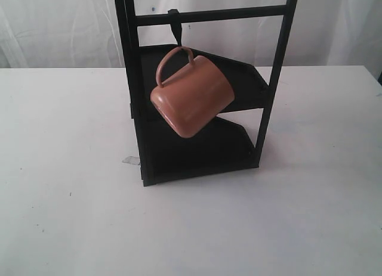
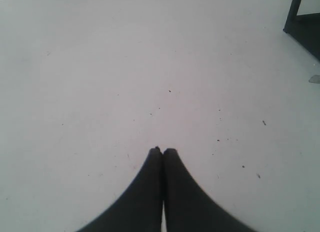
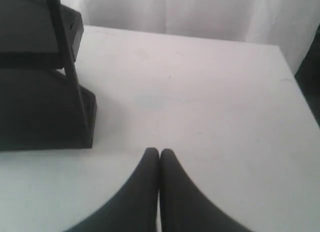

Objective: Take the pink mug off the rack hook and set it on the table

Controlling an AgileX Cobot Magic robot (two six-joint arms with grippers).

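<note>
The pink mug (image 1: pixel 192 96) hangs tilted by its thin loop handle from a hook (image 1: pixel 174 27) on the top bar of the black rack (image 1: pixel 203 148), in the middle of the exterior view. The white table (image 1: pixel 65 186) spreads all around the rack. Neither arm shows in the exterior view. My left gripper (image 2: pixel 163 151) is shut with nothing in it, over bare tabletop, the rack's corner (image 2: pixel 301 26) far off. My right gripper (image 3: pixel 159 151) is shut and empty too, well above the table, off to the right of the rack. The mug is out of both wrist views.
The rack has two black shelves (image 1: pixel 242 79) behind the mug and upright posts (image 1: pixel 279 55). A small clear scrap (image 1: pixel 131 160) lies by the rack's left foot. White curtain (image 1: pixel 54 25) hangs behind the table. The table's edge (image 3: pixel 295 76) shows in the right wrist view.
</note>
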